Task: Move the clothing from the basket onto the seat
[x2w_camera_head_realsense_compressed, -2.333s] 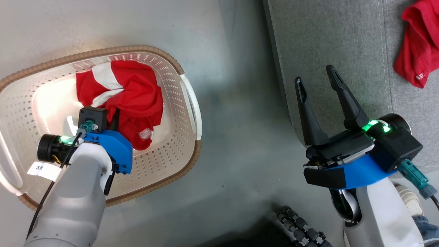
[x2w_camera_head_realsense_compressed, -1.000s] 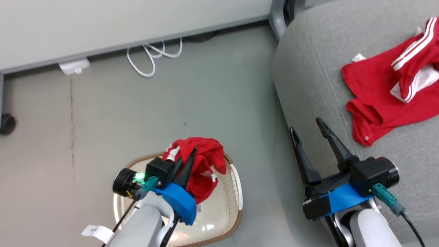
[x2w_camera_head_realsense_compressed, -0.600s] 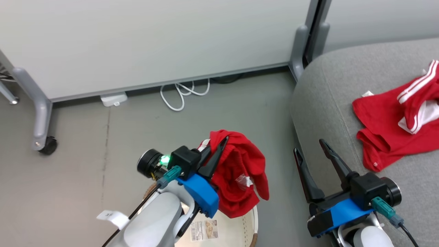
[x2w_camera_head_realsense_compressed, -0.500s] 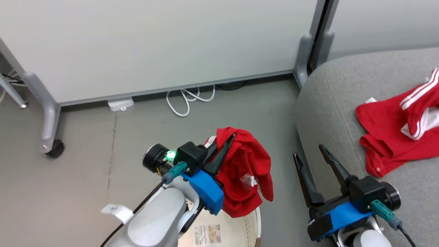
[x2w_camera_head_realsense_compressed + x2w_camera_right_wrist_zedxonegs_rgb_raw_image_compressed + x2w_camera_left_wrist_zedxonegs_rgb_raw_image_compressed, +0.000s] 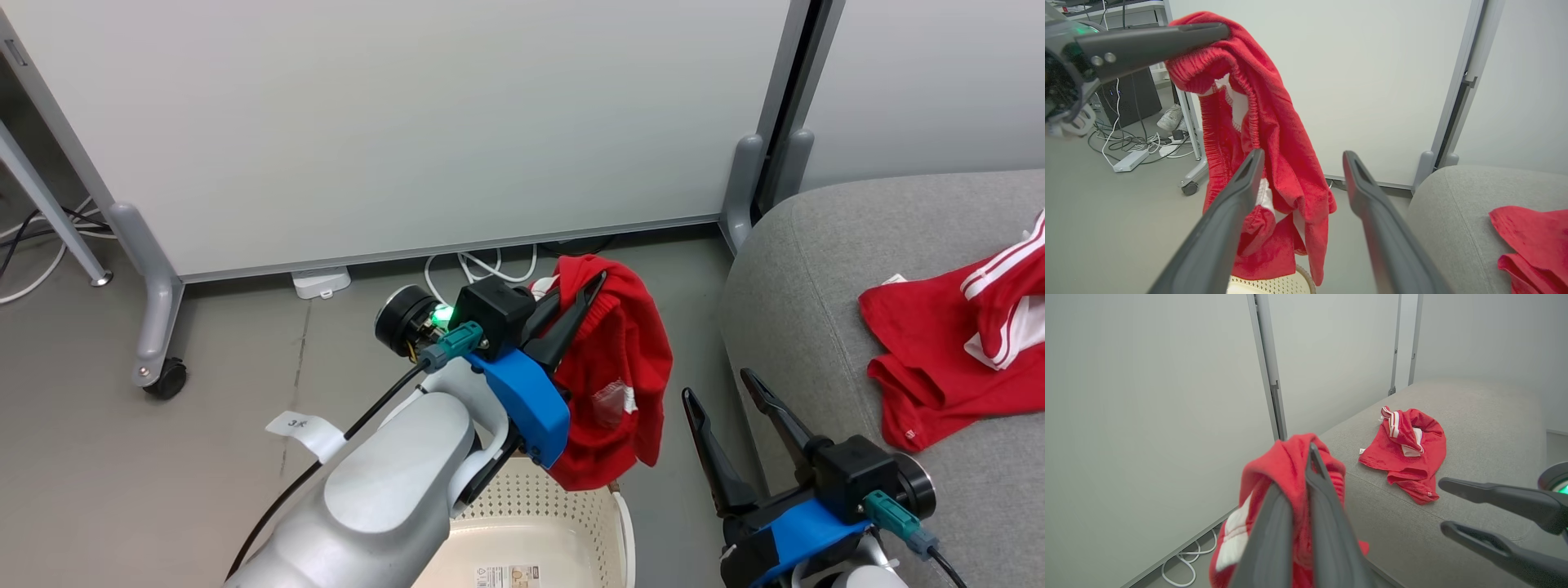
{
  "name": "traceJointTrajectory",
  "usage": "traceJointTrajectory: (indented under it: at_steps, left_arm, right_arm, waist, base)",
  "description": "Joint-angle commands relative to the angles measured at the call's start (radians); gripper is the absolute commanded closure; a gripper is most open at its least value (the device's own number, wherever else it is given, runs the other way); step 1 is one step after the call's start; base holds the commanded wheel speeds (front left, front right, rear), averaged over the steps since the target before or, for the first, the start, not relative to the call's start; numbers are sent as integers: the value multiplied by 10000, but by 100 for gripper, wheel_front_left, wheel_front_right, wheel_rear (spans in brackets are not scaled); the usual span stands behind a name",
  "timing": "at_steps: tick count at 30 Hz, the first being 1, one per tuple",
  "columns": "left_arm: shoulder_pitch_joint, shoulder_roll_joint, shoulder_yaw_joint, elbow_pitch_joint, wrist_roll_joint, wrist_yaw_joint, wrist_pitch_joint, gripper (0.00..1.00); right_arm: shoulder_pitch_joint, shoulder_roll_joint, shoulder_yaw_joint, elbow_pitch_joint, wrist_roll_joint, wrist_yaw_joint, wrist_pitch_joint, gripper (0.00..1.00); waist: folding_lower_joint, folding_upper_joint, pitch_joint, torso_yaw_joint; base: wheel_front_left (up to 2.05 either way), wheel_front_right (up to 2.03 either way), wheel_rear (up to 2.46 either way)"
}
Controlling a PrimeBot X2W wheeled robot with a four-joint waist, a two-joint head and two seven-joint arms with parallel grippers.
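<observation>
1. Since the earlier frame, your left gripper (image 5: 581,287) has lifted the crumpled red-and-white fabric garment (image 5: 624,359) above the cream perforated plastic basket (image 5: 563,523); its hem seems clear of the rim.
2. Its jaws pinch the cloth tight.
3. Your right gripper (image 5: 718,384) gapes empty beside the light grey upholstered seat (image 5: 800,269), which bears another red striped garment (image 5: 939,343).

Two red garments (image 5: 633,359) (image 5: 939,343), one basket (image 5: 571,510), one seat (image 5: 804,269), two end effectors (image 5: 589,287) (image 5: 718,385).

I see the left garment (image 5: 637,343) as bright red with a white panel, and the right garment (image 5: 939,343) as red with thin white stripes. The seat (image 5: 800,269) is light grey, the basket (image 5: 563,510) cream and perforated
</observation>
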Motion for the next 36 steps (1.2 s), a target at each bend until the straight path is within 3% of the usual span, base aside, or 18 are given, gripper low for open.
traceJointTrajectory:
  at_steps: [1,14,22,36]
  left_arm:
    - [-180,-16,-61,16,-95,-2,59,100]
    - [-291,-40,-425,0,-348,-3,-18,100]
    - [-424,-95,-701,-87,-413,-3,-31,100]
    - [-570,-174,-1077,-209,-603,-3,-61,100]
  right_arm:
    - [52,-5,52,27,41,5,21,0]
    - [-717,-5,426,626,-73,5,723,0]
    - [-2263,-5,817,2299,34,3,1534,0]
    - [-3968,-5,1564,4798,527,5,1265,0]
  waist:
    - [1,-1,-11,-19]
    - [1,-1,88,-64]
    - [1,-1,299,61]
    - [1,-1,328,258]
  base:
    - [0,0,0]
    - [0,0,0]
    - [0,0,0]
    - [0,0,0]
